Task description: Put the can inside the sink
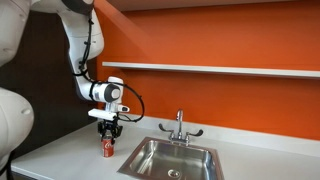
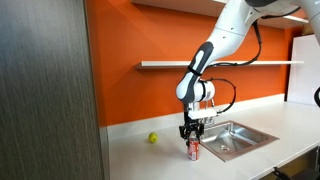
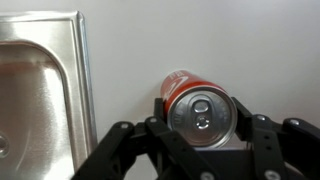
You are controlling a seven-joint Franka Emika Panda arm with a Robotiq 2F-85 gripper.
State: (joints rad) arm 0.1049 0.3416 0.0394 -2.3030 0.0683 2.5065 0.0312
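The red can (image 1: pixel 108 151) stands upright on the white counter, to the side of the sink (image 1: pixel 190 158). It shows in both exterior views (image 2: pixel 194 150). In the wrist view I look down on its silvery top and red side (image 3: pixel 185 85). My gripper (image 1: pixel 108 136) (image 2: pixel 192 133) points straight down over the can. Its two black fingers (image 3: pixel 200 112) press against opposite sides of the can's upper part. The can's base looks to be on the counter. The steel sink (image 2: pixel 238 140) (image 3: pixel 40 90) lies a short way from the can.
A chrome faucet with two handles (image 1: pixel 180 126) stands behind the basin. A small yellow-green ball (image 2: pixel 153 138) lies on the counter near the orange wall. A white shelf (image 1: pixel 220 68) runs along the wall above. A grey cabinet (image 2: pixel 45 90) stands beside the counter.
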